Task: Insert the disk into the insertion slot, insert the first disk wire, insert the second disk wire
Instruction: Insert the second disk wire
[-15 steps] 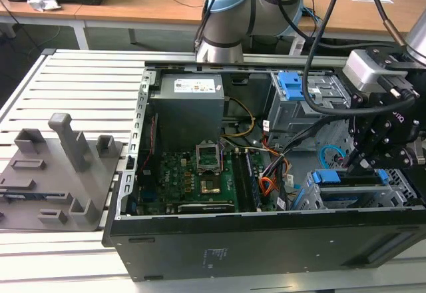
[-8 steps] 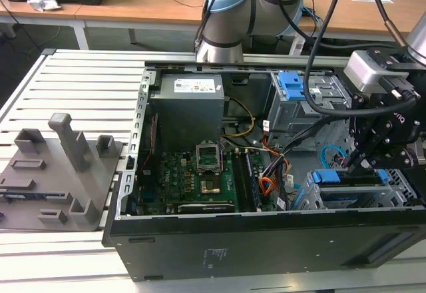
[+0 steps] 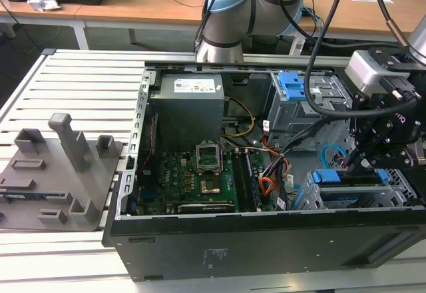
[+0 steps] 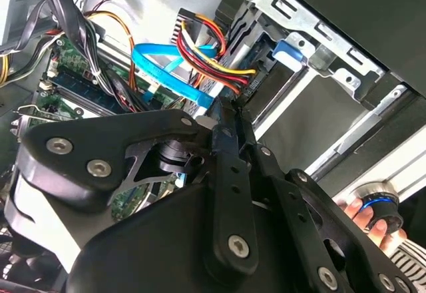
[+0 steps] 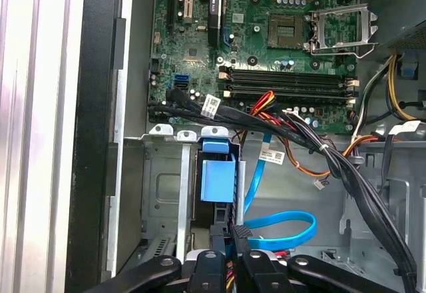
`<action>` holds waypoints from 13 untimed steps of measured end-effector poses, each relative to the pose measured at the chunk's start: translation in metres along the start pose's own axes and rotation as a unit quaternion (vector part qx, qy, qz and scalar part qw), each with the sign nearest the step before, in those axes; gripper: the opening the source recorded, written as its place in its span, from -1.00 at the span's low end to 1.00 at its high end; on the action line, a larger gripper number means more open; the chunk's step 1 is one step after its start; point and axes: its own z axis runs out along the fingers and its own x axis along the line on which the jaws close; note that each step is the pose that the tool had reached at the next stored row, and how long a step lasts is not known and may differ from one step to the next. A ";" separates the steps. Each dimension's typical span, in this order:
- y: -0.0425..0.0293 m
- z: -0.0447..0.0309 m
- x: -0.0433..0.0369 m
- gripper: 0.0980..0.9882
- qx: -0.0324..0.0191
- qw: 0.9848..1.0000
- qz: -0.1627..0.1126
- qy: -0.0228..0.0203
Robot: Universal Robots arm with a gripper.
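The disk (image 3: 349, 176), in its blue caddy (image 5: 218, 181), lies inside the insertion slot (image 3: 401, 190), the low grey cage (image 5: 160, 193) at the exterior view's right. The red-yellow-black wire bundle (image 4: 213, 46) runs to the disk's rear end. The second disk wire (image 5: 283, 230), a glossy light-blue cable (image 4: 166, 66), loops beside the cage, and its plug end meets my fingertips. My gripper (image 3: 359, 160) hangs just behind the disk. Its black fingers (image 4: 229, 173) come together, shut on that plug, in both wrist views (image 5: 234, 240).
The motherboard (image 3: 193, 173) and power supply (image 3: 186, 110) fill the case's left half. A taller grey cage with a blue latch (image 3: 293, 86) stands behind the disk. Black cable bundles (image 5: 319, 146) cross near the slot. A person's hand (image 4: 369, 216) shows outside the case.
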 end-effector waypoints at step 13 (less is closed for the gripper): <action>-0.0003 0.0035 0.0024 -0.85 0.000 1.000 0.000 0.000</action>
